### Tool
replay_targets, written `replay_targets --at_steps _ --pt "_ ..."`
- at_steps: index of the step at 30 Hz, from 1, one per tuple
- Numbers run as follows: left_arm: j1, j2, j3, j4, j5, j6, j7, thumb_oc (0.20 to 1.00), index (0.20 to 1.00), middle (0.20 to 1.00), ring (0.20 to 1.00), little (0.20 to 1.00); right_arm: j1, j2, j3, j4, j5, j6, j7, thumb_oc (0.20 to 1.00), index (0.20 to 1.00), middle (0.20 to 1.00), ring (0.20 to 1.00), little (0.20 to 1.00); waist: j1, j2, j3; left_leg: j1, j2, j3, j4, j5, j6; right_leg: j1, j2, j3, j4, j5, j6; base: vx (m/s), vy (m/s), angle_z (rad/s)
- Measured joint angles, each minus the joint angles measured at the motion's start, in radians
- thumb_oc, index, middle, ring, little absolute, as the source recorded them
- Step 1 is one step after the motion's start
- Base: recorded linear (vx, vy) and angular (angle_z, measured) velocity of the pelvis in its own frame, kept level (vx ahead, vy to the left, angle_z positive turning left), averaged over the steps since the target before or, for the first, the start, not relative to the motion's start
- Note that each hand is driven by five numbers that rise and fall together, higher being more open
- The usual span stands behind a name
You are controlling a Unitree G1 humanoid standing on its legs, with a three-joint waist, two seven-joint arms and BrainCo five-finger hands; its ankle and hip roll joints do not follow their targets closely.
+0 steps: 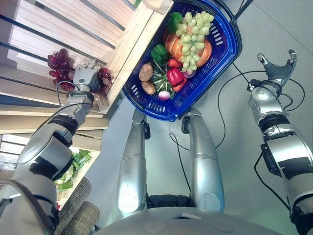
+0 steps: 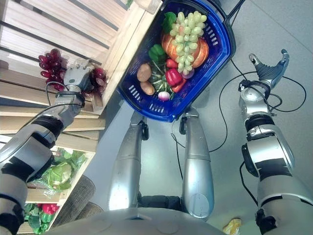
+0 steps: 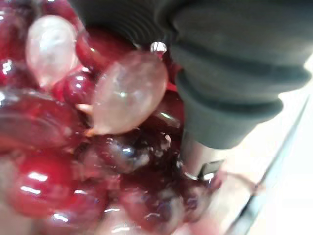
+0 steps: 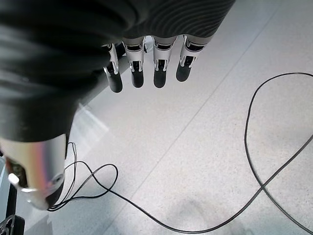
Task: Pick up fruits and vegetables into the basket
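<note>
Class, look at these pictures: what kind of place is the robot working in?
Probably a mock grocery or produce stall: slatted wooden display shelves holding dark red grapes, and a blue plastic shopping basket already filled with vegetables and green grapes.

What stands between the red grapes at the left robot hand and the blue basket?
The wooden shelf edge lies between the red grapes, where the left robot hand is, and the blue basket. Nothing else visible blocks the way.

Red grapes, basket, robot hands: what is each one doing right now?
Red grapes: on the wooden shelf, left hand on the bunch.
Left hand: on the red grapes, fingers hidden among them.
Right hand: open, over the floor, holding nothing.
Blue basket: upright on the floor, already holding green grapes, a pumpkin, peppers and potatoes.
</note>
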Motion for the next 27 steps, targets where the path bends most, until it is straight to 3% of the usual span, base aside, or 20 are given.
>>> replay_targets --at_steps 3,6,14,21,27 --pt "0.016 -0.003 0.176 -0.002 -0.281 -0.067 -0.071 0.2 0.2 0.2 0.2 0.2 0.036 0.0 -0.009 -0.065 -0.023 0.0 -0.01 1.0 1.0 1.0 1.0 1.0 -0.007 0.0 0.0 0.002 0.0 0.0 -0.001 0.001 -0.001 0.003 0.0 0.0 0.0 0.005 -0.007 0.0 0.0 0.0" --pt "0.067 -0.005 0.264 -0.047 -0.481 -0.132 -0.136 0.2 0.2 0.2 0.2 0.2 0.066 0.007 -0.016 -0.097 -0.027 0.0 -0.017 1.0 1.0 1.0 1.0 1.0 -0.007 0.0 0.0 0.014 -0.001 -0.001 -0.005 0.0 -0.001 0.017 0.0 -0.003 -0.003 0.005 -0.008 0.0 0.0 0.0" --pt "0.12 -0.033 0.346 -0.23 -0.837 -0.241 -0.239 0.2 0.2 0.2 0.2 0.2 0.101 0.032 -0.026 -0.222 -0.095 -0.001 -0.017 1.0 1.0 1.0 1.0 1.0 0.017 -0.001 0.001 0.033 -0.001 -0.001 -0.009 -0.001 0.001 0.032 0.004 0.002 -0.009 0.002 -0.001 0.0 0.0 0.0" --pt "0.098 -0.045 0.406 -0.303 -0.974 -0.329 -0.297 0.2 0.2 0.2 0.2 0.2 0.136 0.037 0.007 -0.371 -0.171 -0.002 -0.017 1.0 1.0 1.0 1.0 1.0 0.013 -0.003 0.002 0.033 -0.002 0.001 -0.009 0.0 0.0 0.032 0.005 0.006 -0.008 0.008 -0.007 0.0 0.0 0.0" --pt "0.061 -0.045 0.397 -0.304 -0.843 -0.33 -0.249 0.2 0.2 0.2 0.2 0.2 0.125 0.035 0.024 -0.395 -0.179 -0.002 -0.016 1.0 1.0 1.0 1.0 1.0 0.01 -0.003 0.002 0.036 -0.001 0.004 -0.01 0.0 0.0 0.032 0.003 0.009 -0.006 0.008 -0.007 0.0 0.0 0.0"
